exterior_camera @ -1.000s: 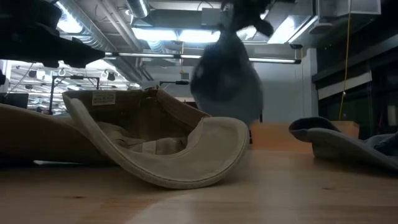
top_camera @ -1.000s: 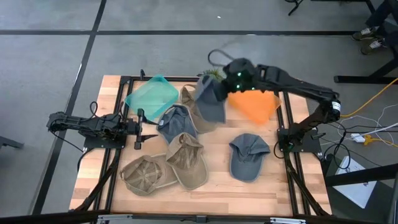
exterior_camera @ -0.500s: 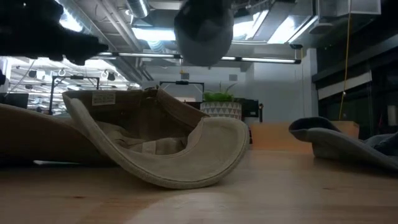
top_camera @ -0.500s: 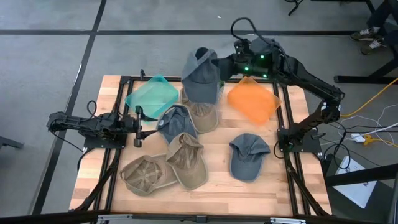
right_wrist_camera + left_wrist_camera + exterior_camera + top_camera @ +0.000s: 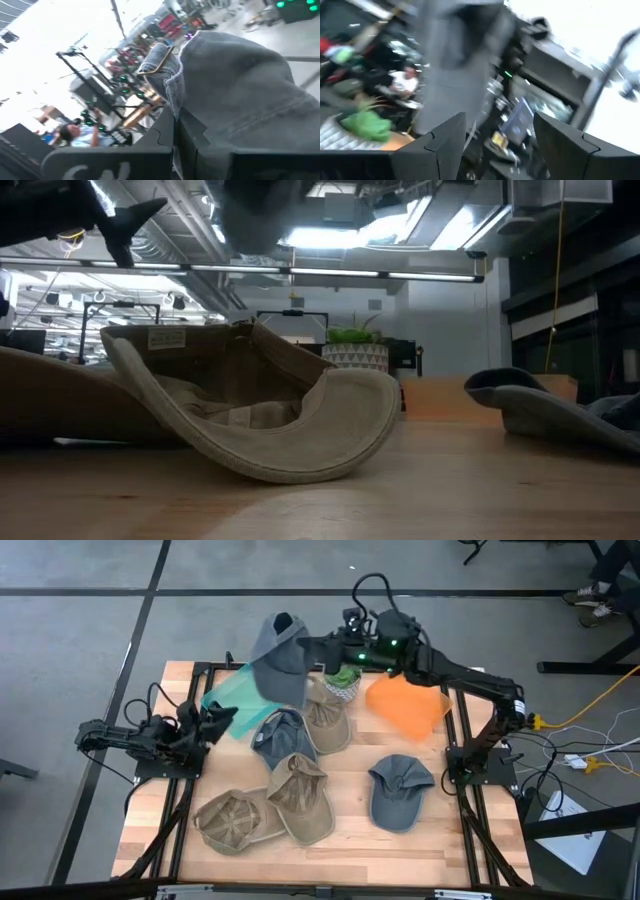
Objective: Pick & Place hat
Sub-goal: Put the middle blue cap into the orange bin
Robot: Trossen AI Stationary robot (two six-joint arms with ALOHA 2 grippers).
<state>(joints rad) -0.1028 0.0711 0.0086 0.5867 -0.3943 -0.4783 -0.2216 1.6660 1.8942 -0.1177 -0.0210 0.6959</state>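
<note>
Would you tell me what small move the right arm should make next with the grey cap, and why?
Probably lower it toward the teal tray. The right pincer holds the grey cap in the air beside that tray, while the left pincer lifts and turns, open, nearby.

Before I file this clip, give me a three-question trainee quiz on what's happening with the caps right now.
1. True or false: the right tool is shut on the grey cap, held up in the air.
2. Which tray does the cap hang over? A) teal tray B) orange tray C) neither
3. Fill in: the left tool is ____ and holds nothing.

Key: 1 true. 2 A. 3 open.
</note>
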